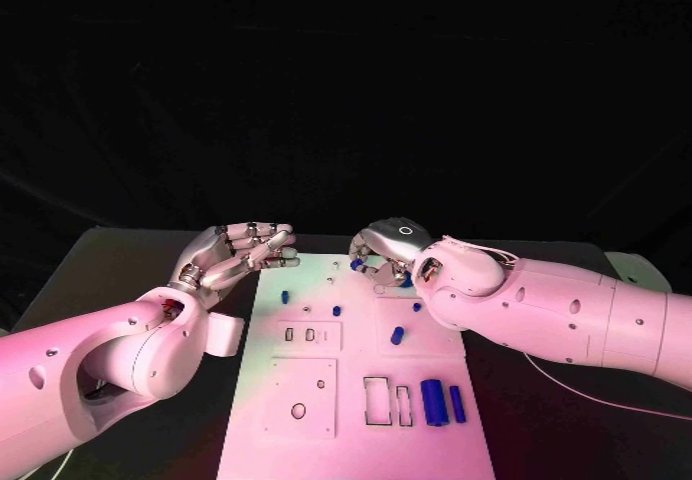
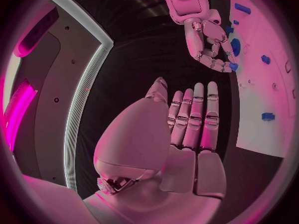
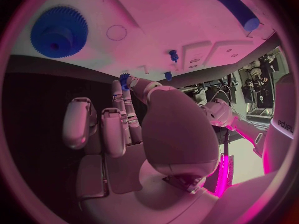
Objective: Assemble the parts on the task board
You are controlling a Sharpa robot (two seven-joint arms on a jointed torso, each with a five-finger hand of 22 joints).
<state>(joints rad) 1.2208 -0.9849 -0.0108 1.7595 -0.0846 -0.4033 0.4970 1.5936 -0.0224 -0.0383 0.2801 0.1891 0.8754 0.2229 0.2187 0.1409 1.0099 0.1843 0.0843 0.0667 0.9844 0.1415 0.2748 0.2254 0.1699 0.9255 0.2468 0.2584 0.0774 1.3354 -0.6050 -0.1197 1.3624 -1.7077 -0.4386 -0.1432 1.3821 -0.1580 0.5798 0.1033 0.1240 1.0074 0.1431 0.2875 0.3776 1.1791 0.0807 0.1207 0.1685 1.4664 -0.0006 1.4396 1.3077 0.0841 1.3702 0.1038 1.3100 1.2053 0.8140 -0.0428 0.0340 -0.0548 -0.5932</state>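
On the black table [image 1: 144, 250], the right hand [image 1: 387, 252] seems to pinch a small gear [image 3: 124, 78] that could slip onto the board [image 1: 361, 400], while the left hand [image 1: 238, 255] hangs open and holds nothing.

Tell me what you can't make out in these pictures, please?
- Whether the right hand actually grips a blue part: in the head view its own fingers cover the spot at the board's far edge.
- The small gear at its fingertips in the right wrist view: mostly hidden by a finger.
- The tiny holes and marks on the board: too small to read.
- The left hand looks empty, palm partly self-hidden.
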